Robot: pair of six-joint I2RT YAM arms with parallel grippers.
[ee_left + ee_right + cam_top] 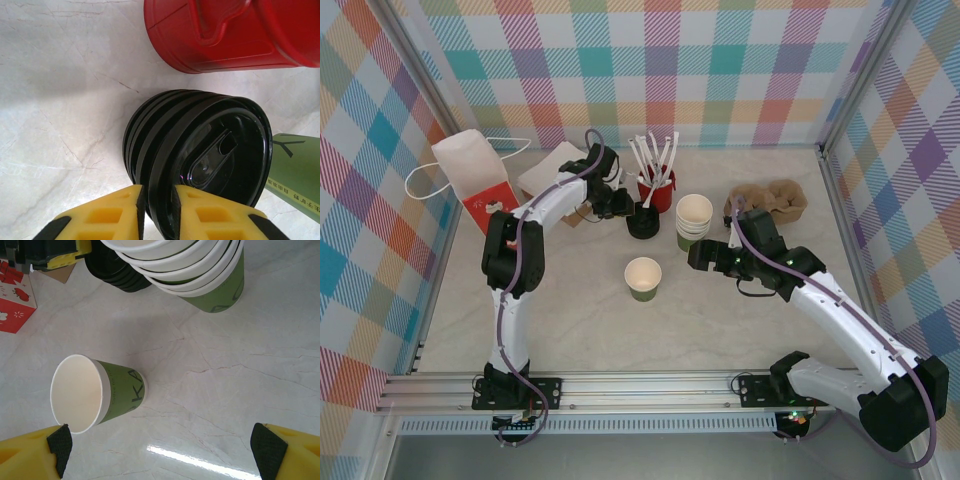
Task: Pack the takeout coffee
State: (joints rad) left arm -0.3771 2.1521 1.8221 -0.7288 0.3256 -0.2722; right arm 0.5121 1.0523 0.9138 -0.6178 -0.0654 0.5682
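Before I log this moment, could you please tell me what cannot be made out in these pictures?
Whether the left gripper pinches the black lids: left wrist view, the dark rim blends into the gap between the fingers.
How many cups are in the stack: right wrist view, the top edge cuts it off.
What is inside the paper bag: top view, its walls hide it.

The stacked lids (200, 150) are glossy black plastic; the red cup (225, 30) is shiny plastic too. The green cup (122, 387) is matt paper, cream inside. The tabletop (225, 390) is smooth, marble-veined, stone-look, with a sheen.
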